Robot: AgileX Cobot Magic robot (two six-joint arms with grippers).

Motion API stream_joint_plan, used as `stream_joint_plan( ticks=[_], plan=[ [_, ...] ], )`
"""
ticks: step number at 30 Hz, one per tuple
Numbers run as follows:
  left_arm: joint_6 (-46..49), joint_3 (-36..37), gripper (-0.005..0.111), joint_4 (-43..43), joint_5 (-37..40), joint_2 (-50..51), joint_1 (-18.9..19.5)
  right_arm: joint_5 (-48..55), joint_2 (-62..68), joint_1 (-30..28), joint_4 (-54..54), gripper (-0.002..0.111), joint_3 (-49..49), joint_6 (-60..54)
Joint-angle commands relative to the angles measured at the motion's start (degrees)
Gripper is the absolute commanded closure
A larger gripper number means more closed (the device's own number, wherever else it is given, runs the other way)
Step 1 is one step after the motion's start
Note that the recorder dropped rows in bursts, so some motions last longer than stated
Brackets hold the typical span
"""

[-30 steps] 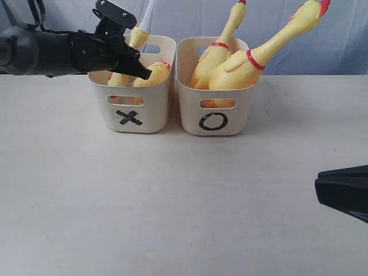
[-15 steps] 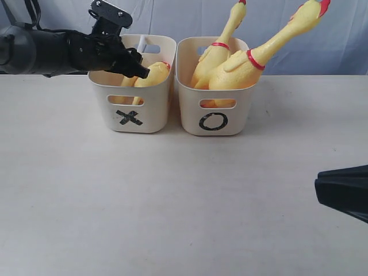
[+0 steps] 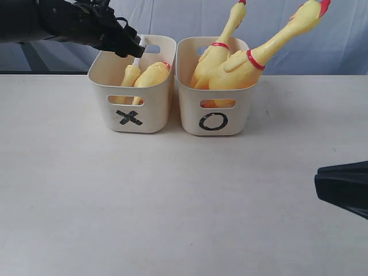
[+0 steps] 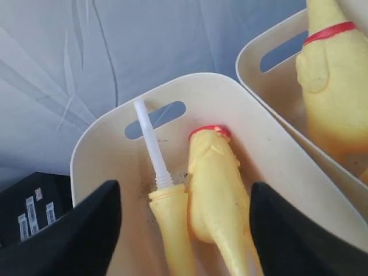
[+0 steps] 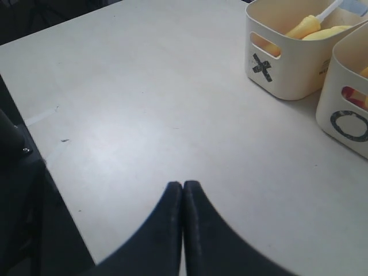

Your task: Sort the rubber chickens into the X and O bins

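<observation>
Left gripper (image 4: 184,192): jaws spread, empty, hovers over cream plastic tub marked X (image 3: 155,112), at white table's (image 3: 172,201) back edge. Inside: slim yellow rubber fragment with white tube (image 3: 131,75) and headless yellow rubber chicken body (image 3: 153,73). Just beside it, cream tub marked O (image 3: 238,115) holds two whole yellow rubber chickens (image 3: 215,57), necks jutting out. Right gripper (image 5: 183,195): pressed together, near right edge.

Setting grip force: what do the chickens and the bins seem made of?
Chickens: likely soft rubber or vinyl; smooth yellow skin with a slight sheen, red bands. X bin and O bin: probably rigid moulded plastic; matte cream walls, rounded corners, slot handles.
</observation>
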Motion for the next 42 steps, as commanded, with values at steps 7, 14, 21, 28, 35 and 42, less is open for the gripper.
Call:
stream_joint_plan(
  ticks=[7,14,21,28,35,42],
  plan=[
    [-0.50,-0.37,0.045,6.78,10.44,-6.46,0.27,-0.53,-0.30,-0.07,0.20,0.108,0.25,-0.34],
    [-0.50,-0.37,0.045,6.78,9.57,-6.46,0.27,-0.53,-0.30,-0.07,0.20,0.108,0.25,-0.34],
    [-0.50,-0.37,0.045,6.78,9.20,-6.46,0.27,-0.30,-0.30,0.38,0.91,0.108,0.25,-0.20],
    [-0.50,-0.37,0.045,6.90,9.54,-8.63,0.27,-0.16,-4.62,-3.15,1.88,0.108,0.25,-0.20],
    [-0.50,-0.37,0.045,6.90,9.33,-16.41,0.27,-0.13,-10.91,-12.77,1.88,0.108,0.25,-0.20],
    [-0.50,-0.21,0.045,6.90,9.10,-23.58,0.27,-0.13,-13.86,-21.29,1.88,0.108,0.25,-0.20]
  ],
)
